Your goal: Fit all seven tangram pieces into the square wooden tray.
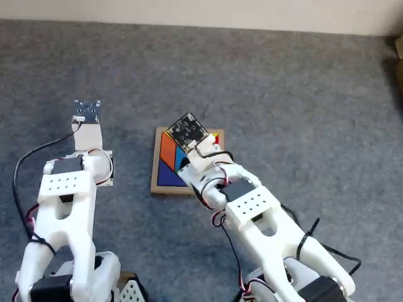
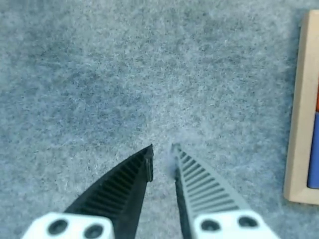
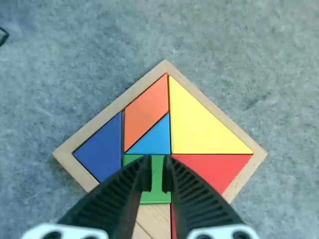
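Observation:
The square wooden tray (image 1: pixel 155 165) lies mid-table on the grey carpet. It holds a dark blue triangle (image 3: pixel 102 152), an orange parallelogram (image 3: pixel 147 107), a light blue triangle (image 3: pixel 154 142), a yellow triangle (image 3: pixel 197 124), a red triangle (image 3: pixel 217 169) and a green square (image 3: pixel 156 174). My right gripper (image 3: pixel 156 162) hangs over the tray (image 3: pixel 89 129), slightly open, its tips above the green square, with bare wood (image 3: pixel 149 219) showing below. My left gripper (image 2: pixel 162 149) sits over bare carpet left of the tray (image 2: pixel 299 124), slightly open, holding nothing, its tips almost meeting.
Grey carpet covers the whole table around the tray. The left arm (image 1: pixel 66 195) stands well to the left of the tray; the right arm (image 1: pixel 252 214) crosses its near right corner. A pale wall edge runs along the far side.

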### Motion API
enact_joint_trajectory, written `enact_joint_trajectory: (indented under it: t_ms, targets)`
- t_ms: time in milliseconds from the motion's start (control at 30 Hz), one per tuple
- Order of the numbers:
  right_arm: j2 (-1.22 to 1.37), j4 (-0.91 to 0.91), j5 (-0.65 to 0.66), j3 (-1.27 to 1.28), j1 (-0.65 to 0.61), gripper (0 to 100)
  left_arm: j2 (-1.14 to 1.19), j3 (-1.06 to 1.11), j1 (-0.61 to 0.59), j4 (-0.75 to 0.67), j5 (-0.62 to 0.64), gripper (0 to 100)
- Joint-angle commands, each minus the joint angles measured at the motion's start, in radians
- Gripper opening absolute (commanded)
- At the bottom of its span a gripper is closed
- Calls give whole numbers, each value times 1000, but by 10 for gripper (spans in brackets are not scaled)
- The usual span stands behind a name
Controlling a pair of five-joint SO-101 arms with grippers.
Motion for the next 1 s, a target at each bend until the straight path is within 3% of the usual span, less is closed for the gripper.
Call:
enact_joint_trajectory:
  t_ms: [0,367,500,833,967]
  targets:
    - [-61,-15,6,19,28,52,2,-12,-5,-8,-8,77]
    - [-64,-15,6,30,39,52,-19,-10,-12,20,-5,73]
    - [-64,-15,6,31,39,52,-171,64,-22,15,-5,26]
    - [-67,-13,6,31,45,52,-584,285,-19,14,-9,51]
    - [-159,31,6,41,108,51,-702,340,-19,14,-5,49]
